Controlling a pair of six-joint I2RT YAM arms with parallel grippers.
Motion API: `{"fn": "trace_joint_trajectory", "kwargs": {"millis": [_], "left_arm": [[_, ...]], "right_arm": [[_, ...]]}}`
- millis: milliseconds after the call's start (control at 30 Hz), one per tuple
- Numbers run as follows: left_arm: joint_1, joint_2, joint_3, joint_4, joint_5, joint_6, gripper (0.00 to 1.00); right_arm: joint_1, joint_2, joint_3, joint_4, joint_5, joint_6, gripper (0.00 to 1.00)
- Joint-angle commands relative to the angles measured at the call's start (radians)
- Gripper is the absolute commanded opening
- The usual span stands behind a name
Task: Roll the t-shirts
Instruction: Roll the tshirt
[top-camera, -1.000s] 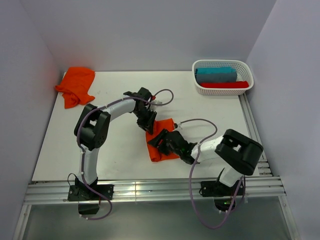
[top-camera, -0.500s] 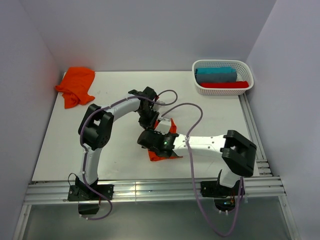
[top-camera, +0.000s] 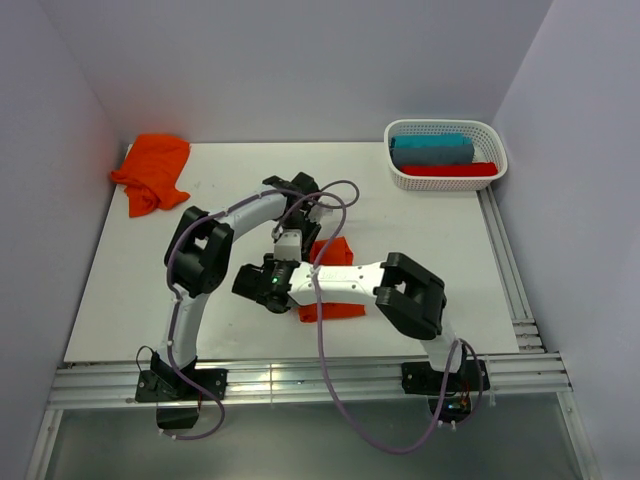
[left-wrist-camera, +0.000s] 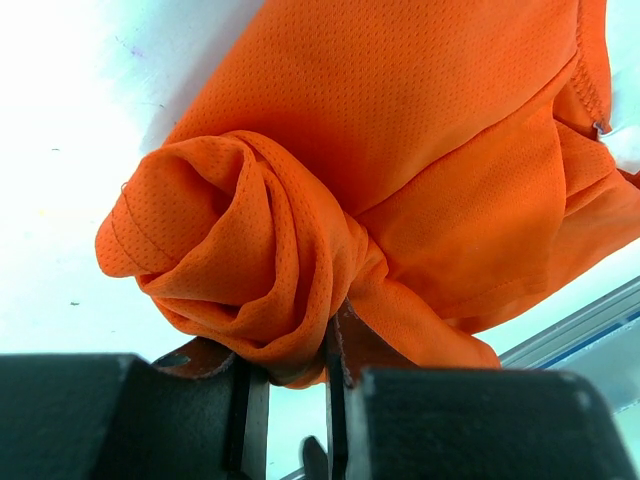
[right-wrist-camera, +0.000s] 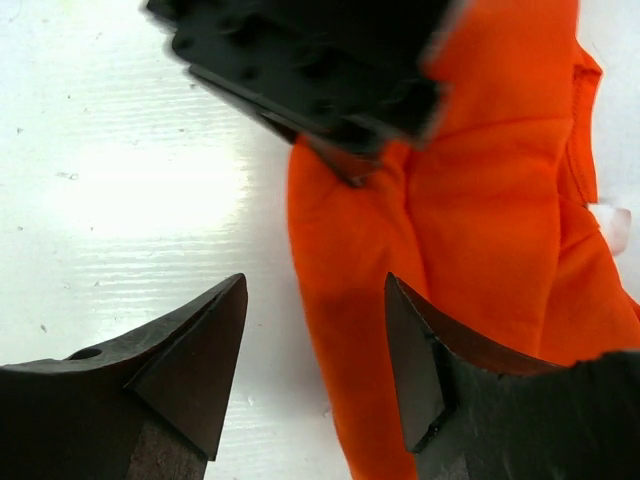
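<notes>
While the left pincer hasn't budged over the last second and stays pressed together on a bunched fold of the half-rolled t-shirt, the right arm has done all the moving. It was already at the shirt's 9 o'clock side, and it's turned and lifted a little while staying on that side. The right pincer is spread wide and holding nothing. From its wrist view, one finger hangs over bare surface and the other over the orange fabric, so it's straddling the shirt's edge.

The shirt itself sits about mid-surface, a bit toward 6 o'clock, mostly under both arms in the top view. The roll looks loose to me, more of a twisted lump than a tidy tube.

My read is that the right arm is lining up a fresh grip on the free end so the two can keep rolling. So shirt one isn't finished. The second t-shirt is crumpled up at 10 o'clock, well apart from both arms, and the basket sits at 2 o'clock.
</notes>
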Motion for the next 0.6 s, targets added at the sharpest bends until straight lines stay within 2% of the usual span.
{"fn": "trace_joint_trajectory", "kwargs": {"millis": [0, 233, 567], "left_arm": [[-0.013, 0.055, 0.01, 0.007, -0.065, 0.03, 0.08], [-0.02, 0.062, 0.021, -0.003, -0.063, 0.032, 0.09], [-0.023, 0.074, 0.039, -0.013, -0.054, 0.025, 0.14]], "right_arm": [[0.017, 0.062, 0.088, -0.101, 0.097, -0.027, 0.64], [0.024, 0.203, 0.225, -0.334, 0.138, 0.074, 0.64], [0.031, 0.241, 0.187, -0.362, 0.088, 0.127, 0.58]]}}
